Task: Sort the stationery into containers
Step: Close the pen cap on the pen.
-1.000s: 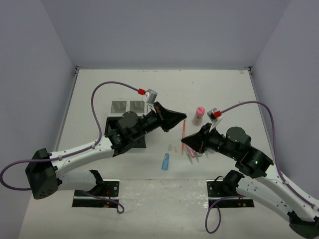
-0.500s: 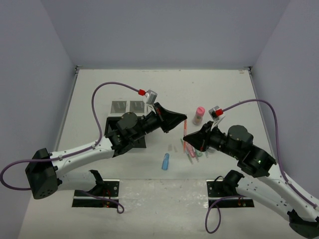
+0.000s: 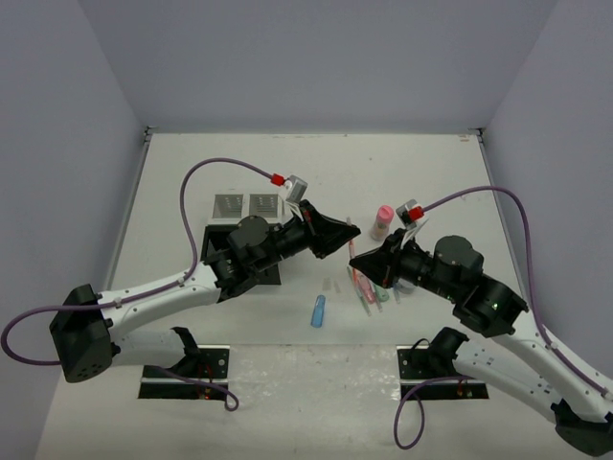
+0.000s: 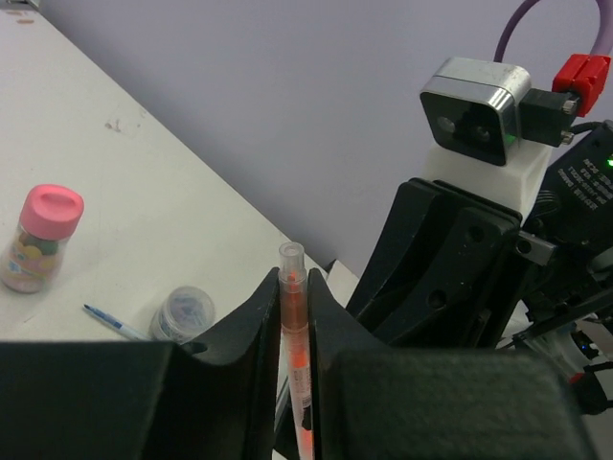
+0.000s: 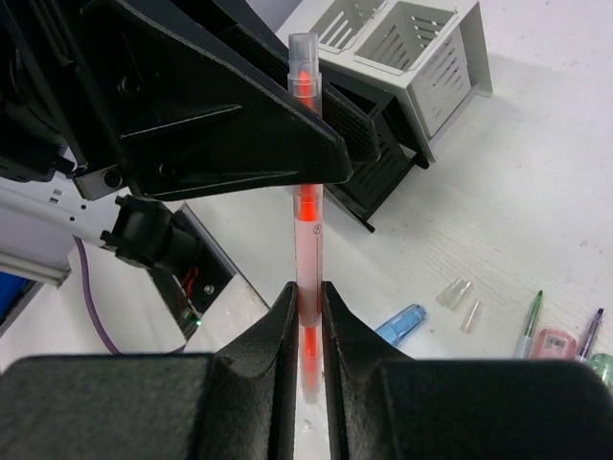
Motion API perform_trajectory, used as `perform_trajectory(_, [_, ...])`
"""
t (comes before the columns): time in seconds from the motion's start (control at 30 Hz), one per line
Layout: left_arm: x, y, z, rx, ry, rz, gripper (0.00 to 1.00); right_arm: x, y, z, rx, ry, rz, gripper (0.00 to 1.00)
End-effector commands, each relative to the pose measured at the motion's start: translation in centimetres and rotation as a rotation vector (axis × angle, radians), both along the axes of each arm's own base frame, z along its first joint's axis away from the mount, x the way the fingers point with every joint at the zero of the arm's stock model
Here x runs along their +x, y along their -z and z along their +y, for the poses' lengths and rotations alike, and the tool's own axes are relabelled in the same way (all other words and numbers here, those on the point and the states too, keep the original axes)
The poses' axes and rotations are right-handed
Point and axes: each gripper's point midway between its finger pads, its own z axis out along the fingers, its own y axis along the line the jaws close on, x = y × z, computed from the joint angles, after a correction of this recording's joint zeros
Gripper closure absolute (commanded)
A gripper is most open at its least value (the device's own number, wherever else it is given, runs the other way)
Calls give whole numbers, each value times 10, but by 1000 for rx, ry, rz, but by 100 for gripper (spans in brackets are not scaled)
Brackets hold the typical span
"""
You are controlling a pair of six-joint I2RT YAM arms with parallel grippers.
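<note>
An orange pen with a clear cap [image 4: 292, 326] is held in the air between both grippers, over the middle of the table. My left gripper [image 4: 292, 283] is shut on one end of it; in the top view the left gripper [image 3: 343, 235] points right. My right gripper [image 5: 306, 292] is shut on the other end of the same pen [image 5: 306, 192], and in the top view the right gripper [image 3: 360, 259] points left, tip to tip with the left. The organiser's white mesh compartments [image 3: 244, 204] stand at the back left. Its black compartments [image 5: 383, 163] lie partly under my left arm.
On the table lie a blue capsule [image 3: 318, 310], clear caps [image 3: 330, 286], and several pens [image 3: 369, 289] by my right gripper. A pink-capped bottle [image 3: 381, 220] stands behind them. A round tub [image 4: 184, 311] and a thin blue pen [image 4: 113, 321] show in the left wrist view.
</note>
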Motion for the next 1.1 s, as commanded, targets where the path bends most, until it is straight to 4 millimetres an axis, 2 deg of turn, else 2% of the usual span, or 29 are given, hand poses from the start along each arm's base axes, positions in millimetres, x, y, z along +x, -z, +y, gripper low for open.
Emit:
perform_trajectory(0.0, [-6, -10, -6, -2, 48, -32, 89, 4, -36, 3, 69, 0, -93, 100])
perform_trajectory(0.17, [-17, -12, -10, -18, 113, -32, 100, 9, -41, 2, 78, 25, -103, 100])
perform_trajectory(0.4, [-18, -15, -10, -26, 114, -23, 100, 9, -45, 7, 107, 7, -130, 98])
perform_trajectory(0.53, [-21, -28, -5, -68, 113, -38, 100, 3, -40, 15, 117, -50, -121, 77])
perform_trajectory(0.7, [-23, -43, -2, -102, 115, -61, 100, -2, -32, 25, 131, -109, -96, 64])
perform_trajectory(0.77, [-24, -46, -2, -110, 119, -66, 100, -4, -31, 28, 136, -125, -92, 63])
perform_trajectory(0.83, [-25, -48, -1, -116, 120, -67, 100, -5, -31, 30, 136, -139, -87, 68])
perform_trajectory(0.93, [-25, -49, 1, -122, 112, -72, 100, -7, -30, 33, 137, -158, -84, 87])
perform_trajectory(1.0, [-24, -52, 3, -129, 102, -77, 100, -9, -28, 34, 142, -173, -84, 89])
perform_trajectory(1.07, [-25, -55, 3, -132, 102, -85, 100, -9, -26, 34, 143, -170, -82, 99])
